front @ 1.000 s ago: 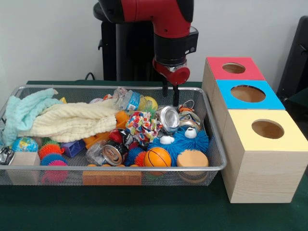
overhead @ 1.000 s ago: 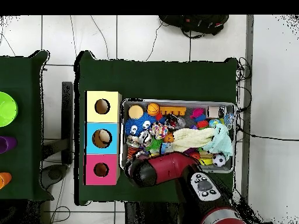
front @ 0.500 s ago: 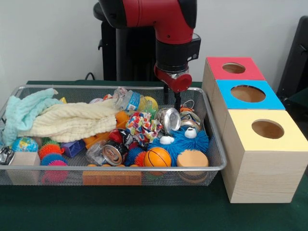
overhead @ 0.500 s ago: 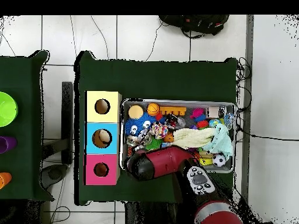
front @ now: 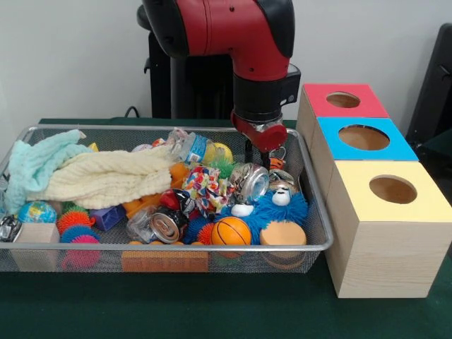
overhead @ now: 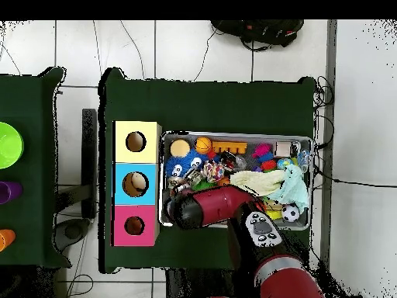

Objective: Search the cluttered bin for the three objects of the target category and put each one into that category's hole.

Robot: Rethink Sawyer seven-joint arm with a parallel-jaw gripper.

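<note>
My gripper hangs from the red arm over the right part of the wire bin. It stands open, its tips down just behind a crushed silver can that lies tilted on a blue furry toy. A second can with a red side lies near the bin's front, and a plastic bottle at the back. Three wooden boxes with holes stand to the right: red, blue, yellow. Overhead, the arm hides the gripper.
The bin also holds a cream cloth, a mint cloth, a small basketball, spiky balls, an orange disc and wooden blocks. In the overhead view, the boxes stand left of the bin.
The gripper has come down and shifted toward the camera, to the silver can. The can has tipped and slid a little forward.
</note>
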